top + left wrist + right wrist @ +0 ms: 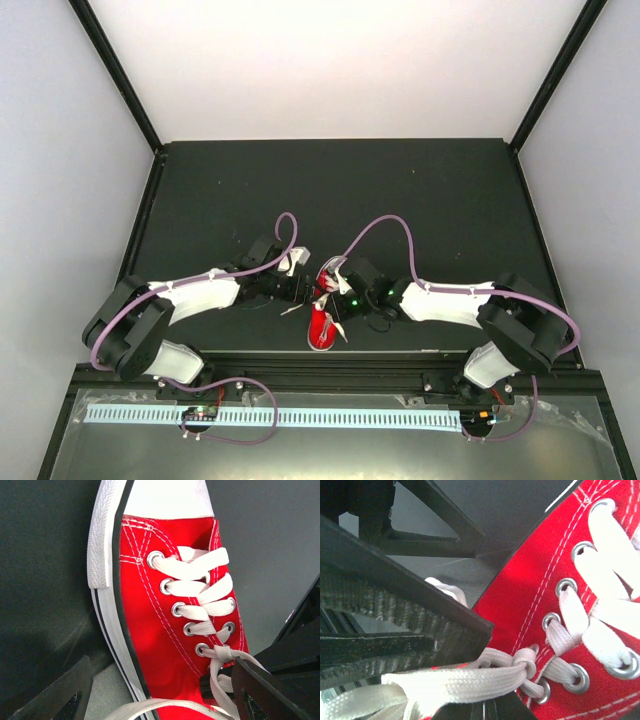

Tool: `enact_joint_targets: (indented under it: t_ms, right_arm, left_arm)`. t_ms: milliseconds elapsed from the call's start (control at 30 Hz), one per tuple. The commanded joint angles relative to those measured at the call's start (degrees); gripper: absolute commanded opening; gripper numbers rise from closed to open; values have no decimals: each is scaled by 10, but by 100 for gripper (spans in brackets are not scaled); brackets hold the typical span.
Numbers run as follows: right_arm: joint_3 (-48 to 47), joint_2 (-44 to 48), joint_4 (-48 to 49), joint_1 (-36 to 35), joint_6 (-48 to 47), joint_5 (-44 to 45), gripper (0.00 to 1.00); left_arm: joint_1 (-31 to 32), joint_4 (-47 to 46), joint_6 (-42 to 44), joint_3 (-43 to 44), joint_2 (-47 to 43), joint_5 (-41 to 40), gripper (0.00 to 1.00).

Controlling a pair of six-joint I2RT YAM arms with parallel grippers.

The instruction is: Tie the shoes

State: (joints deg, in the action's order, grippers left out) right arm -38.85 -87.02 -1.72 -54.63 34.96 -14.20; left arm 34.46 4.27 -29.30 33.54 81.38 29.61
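One red sneaker (322,326) lay between two grippers; left gripper (162,692) stood spread apart, right gripper (470,680) clamped on one white lace (440,684).

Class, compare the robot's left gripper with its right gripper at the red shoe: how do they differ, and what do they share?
The left gripper stands open, fingers wide on either side of the shoe; the right gripper is shut. The left gripper holds nothing; the right gripper pinches a white lace. Both are dark and close to the shoe's laces.
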Motion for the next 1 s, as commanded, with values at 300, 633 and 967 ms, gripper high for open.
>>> enact_joint_targets:
  t_ms: [300, 633, 967]
  right_arm:
    - [9, 15, 1, -2, 4, 12, 2]
    - [7, 12, 0, -1, 3, 10, 2]
    - [2, 6, -3, -1, 1, 8, 2]
  left_arm:
    - [-14, -21, -25, -20, -48, -29, 70]
    - [-13, -41, 20, -15, -20, 79, 50]
    - [-14, -66, 18, -16, 5, 120, 45]
